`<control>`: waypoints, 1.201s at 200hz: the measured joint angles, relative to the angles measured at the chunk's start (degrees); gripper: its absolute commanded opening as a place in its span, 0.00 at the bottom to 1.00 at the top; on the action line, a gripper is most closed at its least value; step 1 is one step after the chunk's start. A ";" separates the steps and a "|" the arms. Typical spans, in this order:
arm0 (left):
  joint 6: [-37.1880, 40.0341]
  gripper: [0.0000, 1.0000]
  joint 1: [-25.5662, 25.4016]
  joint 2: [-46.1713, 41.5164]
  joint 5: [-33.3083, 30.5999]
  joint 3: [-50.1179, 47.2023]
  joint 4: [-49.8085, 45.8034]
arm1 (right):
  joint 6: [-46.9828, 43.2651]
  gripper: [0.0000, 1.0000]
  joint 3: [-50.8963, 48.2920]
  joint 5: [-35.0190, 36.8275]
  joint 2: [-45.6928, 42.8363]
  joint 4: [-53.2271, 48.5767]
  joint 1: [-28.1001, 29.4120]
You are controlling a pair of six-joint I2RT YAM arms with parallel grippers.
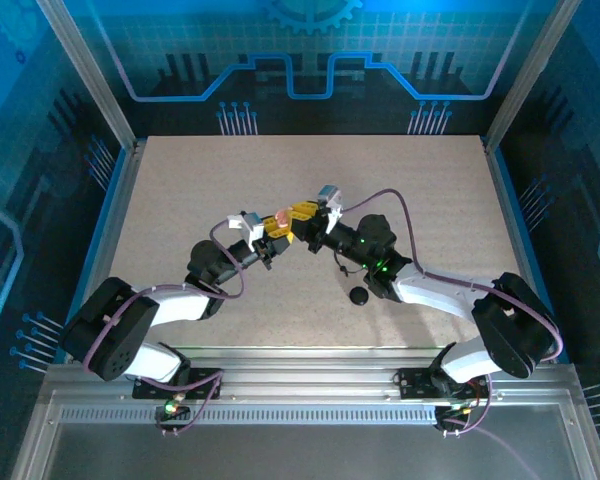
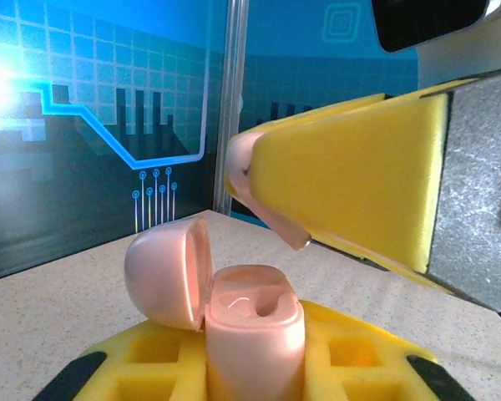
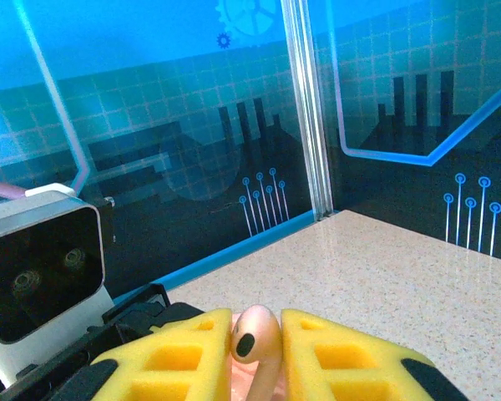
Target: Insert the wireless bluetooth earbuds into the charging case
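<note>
1. Top external view: the two arms meet over the middle of the speckled worktop (image 1: 180, 180), with the left end effector (image 1: 272, 238) and the right end effector (image 1: 305, 213) tip to tip.
2. Left end effector (image 2: 255, 372): clenched on a pink charging case (image 2: 255, 334), which stands upright between its yellow foam pads.
3. Pink charging case: its lid (image 2: 163, 271) is hinged open to the left. The inner wells face up, and what they contain cannot be made out.
4. Right end effector (image 3: 257, 351): clenched on a pink earbud (image 3: 255, 334), pinched between two yellow pads with the rounded head up and a dark oval spot on its face.
5. Pink earbud, left wrist view (image 2: 263, 188): it pokes out of the right end effector's pad, above and to the right of the open case. Its lower tip is near the case but not touching it.
6. Round black case (image 1: 358, 295): it lies on the worktop beside the right forearm, well apart from the pink case.
7. Camera housing (image 3: 42, 267): a white box with a dark face, at the left of the right wrist view.
</note>
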 measured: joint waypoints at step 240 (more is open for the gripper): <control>6.93 0.13 0.00 -29.40 -15.41 -8.70 -35.23 | 26.08 0.21 15.43 11.85 12.98 -77.88 1.25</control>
